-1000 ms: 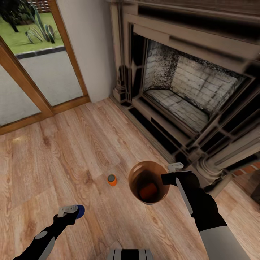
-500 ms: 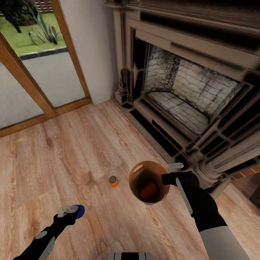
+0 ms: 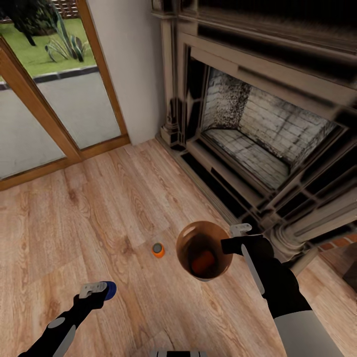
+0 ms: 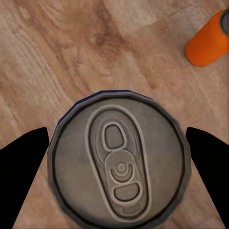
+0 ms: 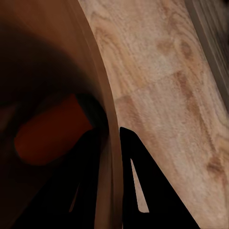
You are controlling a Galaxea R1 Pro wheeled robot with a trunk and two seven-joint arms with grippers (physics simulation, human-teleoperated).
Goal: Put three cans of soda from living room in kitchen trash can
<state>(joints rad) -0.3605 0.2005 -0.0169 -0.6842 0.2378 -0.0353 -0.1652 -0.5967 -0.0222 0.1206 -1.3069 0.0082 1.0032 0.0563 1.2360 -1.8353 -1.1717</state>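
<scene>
Drifting right since earlier: fireplace (image 3: 258, 134).

— That floor (image 3: 99, 208) is varnished wood, isn't it? Warm grain, a soft sheen.

— Yes, and the door frame (image 3: 44, 124) is smooth wood too, with clear glass in it. The bin (image 3: 186, 243) looks glossy brown inside, like polished plastic.

— The blue can (image 4: 119, 162) has a dull brushed-metal top; the orange can (image 3: 158, 250) on the floor has a smooth painted side.

— The fireplace (image 3: 258, 134) is rough, sooty brick within a matt stone surround — the right gripper's fingers are matt black to the tips.
</scene>
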